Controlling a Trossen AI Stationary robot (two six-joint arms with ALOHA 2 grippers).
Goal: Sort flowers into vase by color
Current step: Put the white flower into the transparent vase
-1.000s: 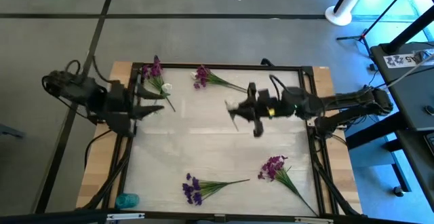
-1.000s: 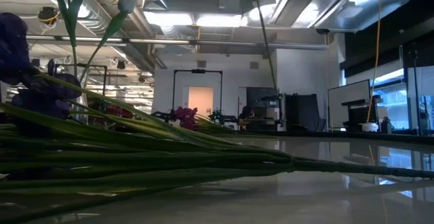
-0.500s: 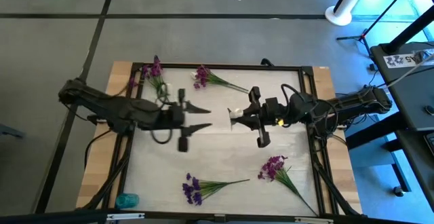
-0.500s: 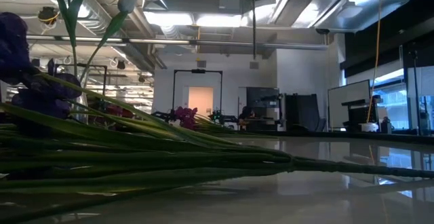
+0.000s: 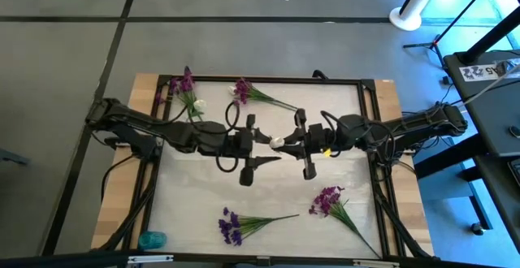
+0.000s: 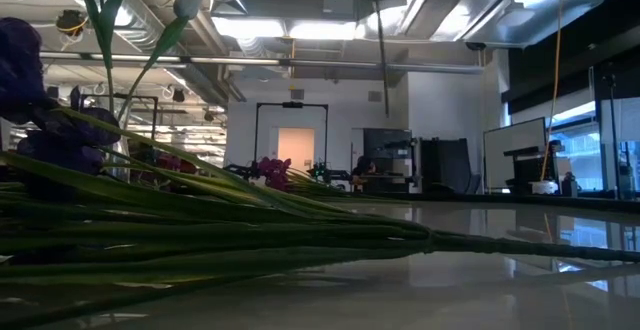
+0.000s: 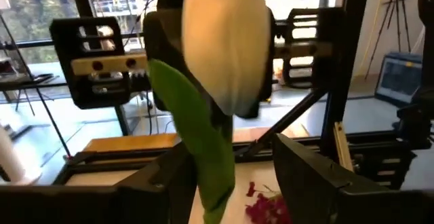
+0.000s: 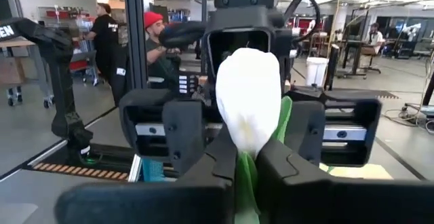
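Though the white-bud flower (image 5: 278,143) hangs mid-table, clamped in the right claw (image 5: 286,144), sorting looks barely begun: purple sprigs (image 5: 244,92) lie scattered on the table (image 5: 268,183) and a teal vase shows at its corner. The left claw (image 5: 262,146), fingers spread and empty, faces it, both arms stretched inward as for a handover.

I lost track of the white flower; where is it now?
In the high view the white flower is at table centre, held in the right gripper, with the left gripper facing it closely.
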